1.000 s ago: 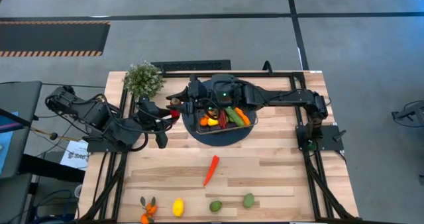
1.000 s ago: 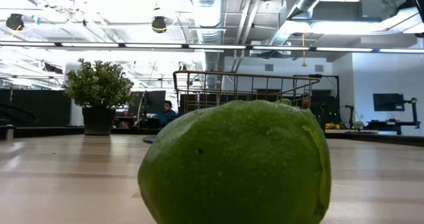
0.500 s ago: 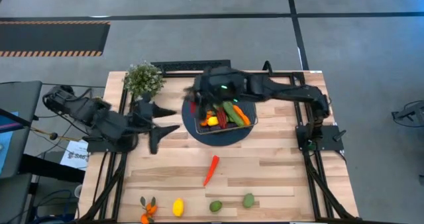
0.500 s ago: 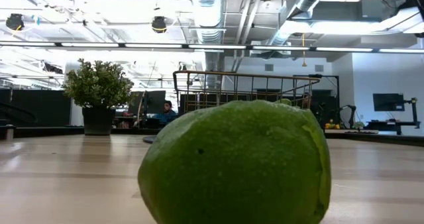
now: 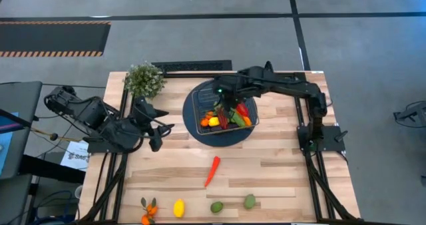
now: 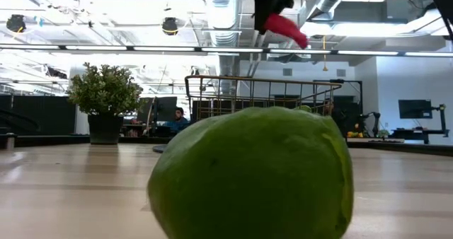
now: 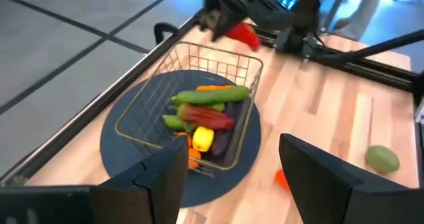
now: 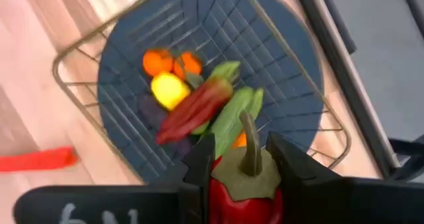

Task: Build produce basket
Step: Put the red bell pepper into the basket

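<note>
A red pepper [image 8: 245, 194] with a green stem sits in my right gripper [image 8: 240, 148], which is shut on it above the wire basket [image 5: 195, 112]. The low view shows the pepper [image 6: 287, 28] high over the basket's rim [image 6: 255, 80]. Inside the basket lie green cucumbers [image 7: 212, 95], a long red pepper [image 8: 192, 108], a lemon [image 8: 167, 89] and orange pieces. My left gripper [image 7: 232, 177] [image 5: 158, 128] stands open with nothing between its fingers, left of the basket. Loose produce rests on the table near its front edge. My right gripper pinches the red pepper's body just below the green cap [image 8: 222, 184] between its two fingers [image 8: 199, 159]. The fingers slant steeply down from above. The stem [image 8: 250, 141] points out ahead between the fingertips. The pepper hangs clear over the basket's right part [image 5: 243, 109].
The basket stands on a dark blue round disc [image 5: 223, 138]. A potted plant [image 5: 144, 80] is at the far left. A red chili [image 5: 212, 170], tangerines [image 5: 148, 210], a lemon [image 5: 178, 208] and two limes [image 5: 216, 207] [image 5: 249, 201] lie toward the near edge; one lime [image 6: 251, 172] fills the low view.
The red pepper, first between both grippers left of the basket, has gone with my right gripper toward the table's right, over the basket. That gripper has tipped from nearly level to steeply downward. My left gripper has let go and drawn back toward the left edge.
</note>
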Controlling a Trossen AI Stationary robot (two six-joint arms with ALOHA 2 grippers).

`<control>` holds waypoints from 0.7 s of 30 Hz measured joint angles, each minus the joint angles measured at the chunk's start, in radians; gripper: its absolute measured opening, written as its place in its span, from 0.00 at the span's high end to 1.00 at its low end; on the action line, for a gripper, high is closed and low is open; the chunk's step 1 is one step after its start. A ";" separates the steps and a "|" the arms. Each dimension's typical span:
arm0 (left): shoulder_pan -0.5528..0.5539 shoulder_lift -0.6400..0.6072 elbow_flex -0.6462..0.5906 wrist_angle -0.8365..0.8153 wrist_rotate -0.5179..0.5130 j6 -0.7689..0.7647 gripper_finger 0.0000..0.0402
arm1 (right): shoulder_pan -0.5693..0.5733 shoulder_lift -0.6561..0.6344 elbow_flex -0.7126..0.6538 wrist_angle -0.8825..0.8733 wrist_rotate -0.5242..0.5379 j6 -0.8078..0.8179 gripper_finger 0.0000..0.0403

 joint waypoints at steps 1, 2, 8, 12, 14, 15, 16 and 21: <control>0.000 0.003 0.000 -0.011 -0.011 -0.013 0.45 | -0.001 0.011 0.000 -0.008 -0.003 0.001 0.73; 0.000 0.006 -0.001 -0.026 -0.015 -0.022 0.45 | -0.005 0.028 0.000 -0.011 -0.002 0.001 0.73; -0.001 0.018 -0.001 -0.031 -0.017 -0.035 0.45 | -0.031 0.109 -0.001 0.004 -0.006 0.001 0.73; -0.001 0.030 -0.001 -0.035 -0.017 -0.034 0.45 | -0.044 0.190 -0.003 0.011 -0.024 -0.028 0.73; -0.001 0.042 -0.001 -0.038 -0.015 -0.033 0.45 | -0.057 0.220 -0.001 0.008 -0.029 -0.046 0.73; -0.001 0.046 -0.002 -0.039 -0.014 -0.032 0.45 | -0.067 0.230 -0.001 -0.001 -0.040 -0.050 0.73; -0.001 0.050 -0.002 -0.039 -0.010 -0.032 0.45 | -0.077 0.243 -0.001 -0.004 -0.052 -0.060 0.73; -0.001 0.065 -0.001 -0.045 0.014 -0.047 0.45 | -0.120 0.294 -0.002 0.013 -0.087 -0.089 0.73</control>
